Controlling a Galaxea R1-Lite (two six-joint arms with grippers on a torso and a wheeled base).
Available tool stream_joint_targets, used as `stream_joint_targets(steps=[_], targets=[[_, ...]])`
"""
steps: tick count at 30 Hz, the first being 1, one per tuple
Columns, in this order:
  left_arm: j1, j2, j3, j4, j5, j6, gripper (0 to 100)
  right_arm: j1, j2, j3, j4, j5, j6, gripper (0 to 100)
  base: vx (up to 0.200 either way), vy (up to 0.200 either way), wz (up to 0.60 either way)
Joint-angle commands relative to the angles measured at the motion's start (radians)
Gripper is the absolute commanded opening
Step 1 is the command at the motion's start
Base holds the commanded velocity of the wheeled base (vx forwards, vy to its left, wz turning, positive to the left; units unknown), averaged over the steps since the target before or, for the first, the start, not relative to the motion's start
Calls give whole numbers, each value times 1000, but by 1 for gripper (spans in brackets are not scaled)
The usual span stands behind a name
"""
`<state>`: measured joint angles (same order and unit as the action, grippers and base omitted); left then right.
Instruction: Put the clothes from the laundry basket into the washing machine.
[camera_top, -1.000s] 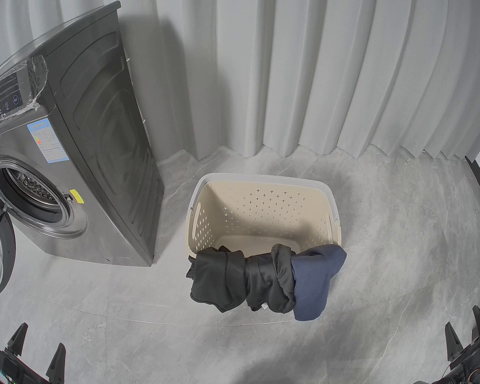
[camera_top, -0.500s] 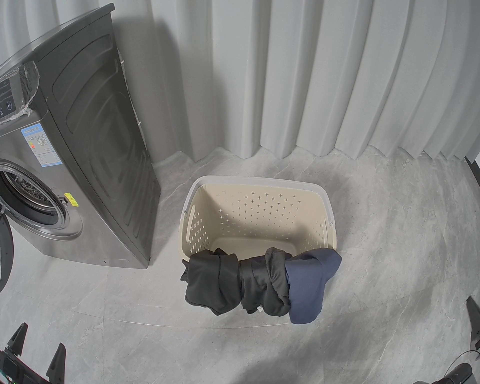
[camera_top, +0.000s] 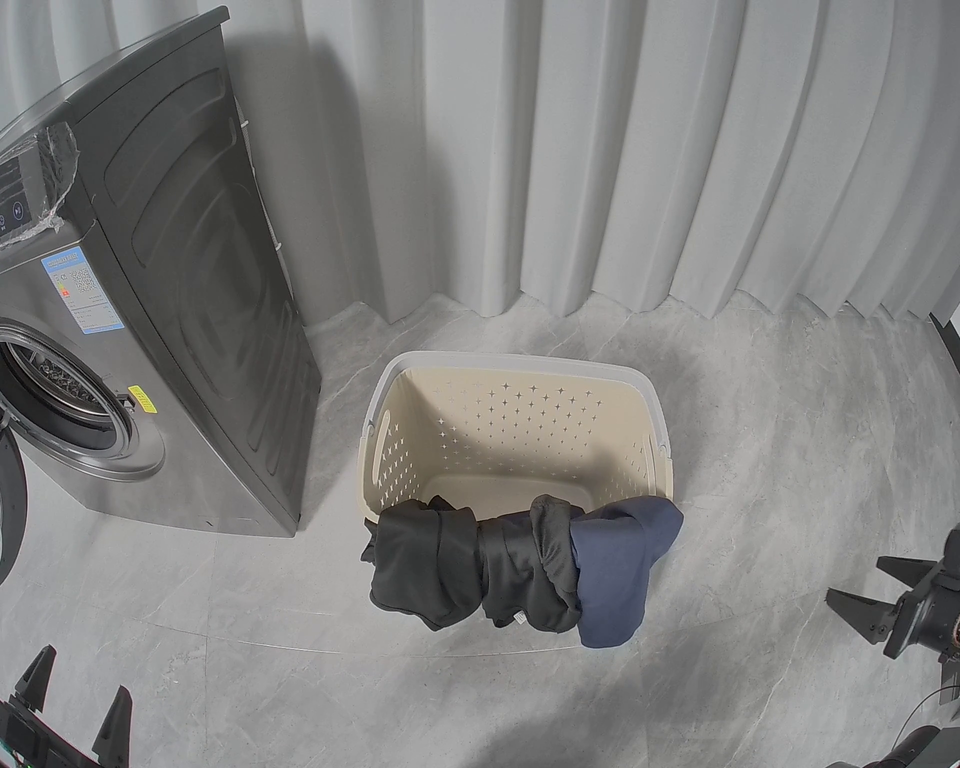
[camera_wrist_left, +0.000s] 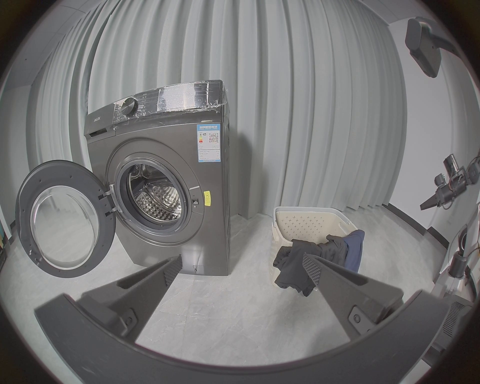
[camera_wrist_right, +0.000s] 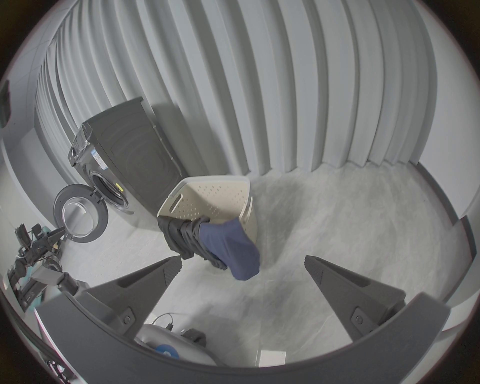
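A: Clothes (camera_top: 520, 575), where?
B: Draped over the laundry basket's (camera_top: 520, 362) near rim, dark bundle plus blue piece. We judge them soft, light and floppy, so we'd pinch the bunched dark middle.
A: Grippers?
B: Left gripper (camera_top: 80, 690) and right gripper (camera_top: 860, 582) both spread, empty, well apart from it.

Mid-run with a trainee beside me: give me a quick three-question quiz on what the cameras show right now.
1. True or false: the washing machine has its door shut.
2. Where do the clothes lie? A) inside the drum B) draped over the near rim of the basket C) flat on the floor
3. Fill in: the left gripper and right gripper are both ____, holding nothing.
Key: 1 false, the door stands swung open. 2 B. 3 open.
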<state>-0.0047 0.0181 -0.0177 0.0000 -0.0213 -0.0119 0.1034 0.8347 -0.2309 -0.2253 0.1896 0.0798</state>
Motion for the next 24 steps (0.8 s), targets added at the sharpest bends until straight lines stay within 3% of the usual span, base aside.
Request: stream_joint_targets(steps=[1,5,12,24], targets=[[0,-15,16,0,0,0,100,65,281,8,-115,4,15,100,0,0,0],[0,-15,16,0,0,0,100,90,437,13,-249,-7,28,100,0,0,0],[0,-15,16,0,0,0,100,197,620,-19,-348,-70,143,100,0,0,0],[0,-15,16,0,0,0,100,236,854,-84,-488,-145,137,100,0,0,0]])
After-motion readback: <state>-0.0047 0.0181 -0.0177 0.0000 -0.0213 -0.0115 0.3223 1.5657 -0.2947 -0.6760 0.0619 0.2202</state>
